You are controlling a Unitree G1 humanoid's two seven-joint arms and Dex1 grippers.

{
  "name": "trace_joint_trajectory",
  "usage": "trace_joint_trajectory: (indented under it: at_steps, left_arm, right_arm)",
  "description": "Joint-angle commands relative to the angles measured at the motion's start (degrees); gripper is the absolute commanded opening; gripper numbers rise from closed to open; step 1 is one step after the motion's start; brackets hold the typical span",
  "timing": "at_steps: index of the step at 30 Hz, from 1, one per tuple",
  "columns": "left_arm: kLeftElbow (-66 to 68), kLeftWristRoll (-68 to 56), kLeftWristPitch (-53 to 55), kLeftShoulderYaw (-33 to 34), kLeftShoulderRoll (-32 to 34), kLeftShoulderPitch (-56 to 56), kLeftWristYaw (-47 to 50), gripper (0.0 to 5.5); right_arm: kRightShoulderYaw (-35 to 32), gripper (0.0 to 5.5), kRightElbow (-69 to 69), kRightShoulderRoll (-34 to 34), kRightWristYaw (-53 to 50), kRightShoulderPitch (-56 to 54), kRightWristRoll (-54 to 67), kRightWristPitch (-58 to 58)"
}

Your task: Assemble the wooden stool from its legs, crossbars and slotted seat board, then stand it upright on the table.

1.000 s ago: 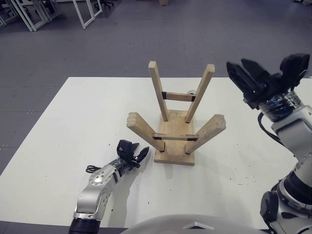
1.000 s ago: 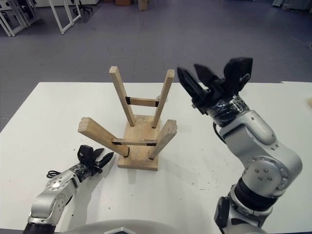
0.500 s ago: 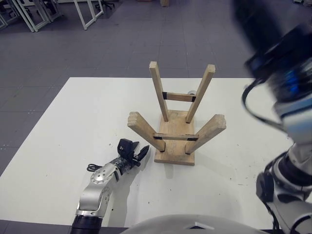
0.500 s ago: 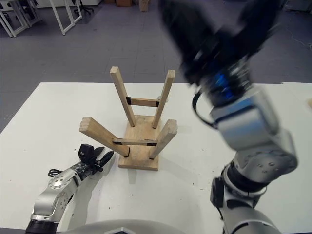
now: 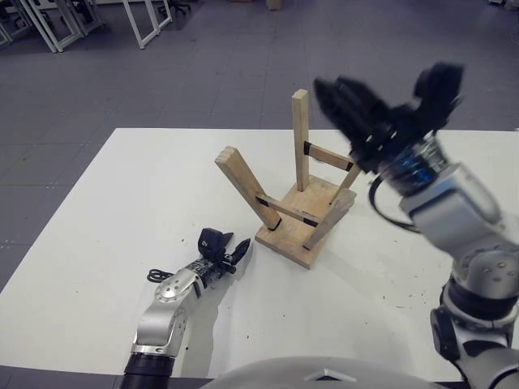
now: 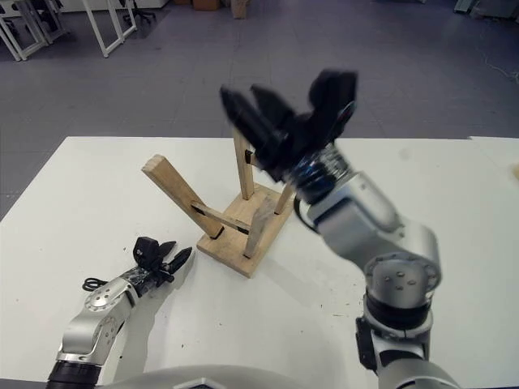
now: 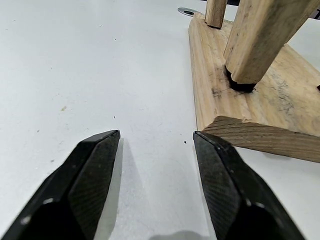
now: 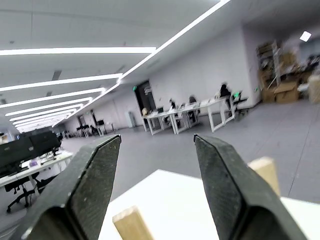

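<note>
White table (image 5: 97, 211) carries the stool (image 5: 302, 235) upside down and tilted, its legs (image 5: 301, 138) pointing up at the nearer right gripper (image 5: 381, 97), fingers apart. Left gripper (image 7: 156, 137), fingers also apart, rests beside the seat board (image 7: 260, 115).

Open-plan lab or office: rows of desks (image 8: 200, 112), ceiling strip lights (image 8: 75, 50)

Background-wise, there's a big stretch of grey floor (image 5: 162, 89) with some white desk frames (image 5: 146, 20) parked at the far end. Looking across the room you get long ceiling light strips (image 8: 75, 50), a row of white desks (image 8: 190, 117), a dark doorway (image 8: 147, 102) with a little green sign (image 8: 135, 88) above it, and cardboard boxes (image 8: 280, 90) stacked against the wall. Also a small round metal ring (image 7: 187, 10) lying flat on the white surface.
</note>
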Motion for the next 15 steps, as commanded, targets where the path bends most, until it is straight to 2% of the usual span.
trace_joint_trajectory:
  at_steps: [1, 3, 5, 8, 11, 12, 15]
  left_arm:
    - [1.4, 1.1, 2.0, -0.4, 0.0, 4.3, 0.6, 2.71]
    - [0.6, 0.8, 2.4, -0.3, 0.2, 5.1, 0.4, 2.71]
    - [0.0, 0.5, 2.8, 0.1, 0.5, 5.4, 0.3, 2.71]
    - [-1.6, -0.2, 3.8, 1.5, 0.9, 6.4, 0.5, 2.71]
    - [-0.8, -0.2, 4.5, 2.3, 1.8, 4.8, 0.0, 2.71]
    - [-0.8, -0.2, 4.8, 2.6, 2.2, 4.2, -0.2, 2.71]
    - [-1.2, -0.5, 5.2, 4.3, 4.0, 3.8, -0.9, 2.71]
  right_arm:
    - [0.8, 2.7, 4.3, -15.0, 13.4, 9.9, -12.4, 4.3]
    - [8.3, 2.7, 2.5, -23.3, 21.8, 17.6, -24.4, 2.9]
    - [13.2, 2.7, 0.2, -25.2, 25.5, 21.1, -30.6, 2.4]
    - [21.0, 2.7, -1.4, -19.4, 27.8, 15.9, -34.3, 4.3]
    - [26.3, 2.7, 0.6, -4.2, 24.4, 4.7, -34.5, 6.6]
    - [26.2, 2.7, 0.8, -2.0, 23.7, 3.8, -34.7, 7.3]
    - [23.8, 2.7, 0.3, -4.7, 25.3, 8.1, -36.9, 9.0]
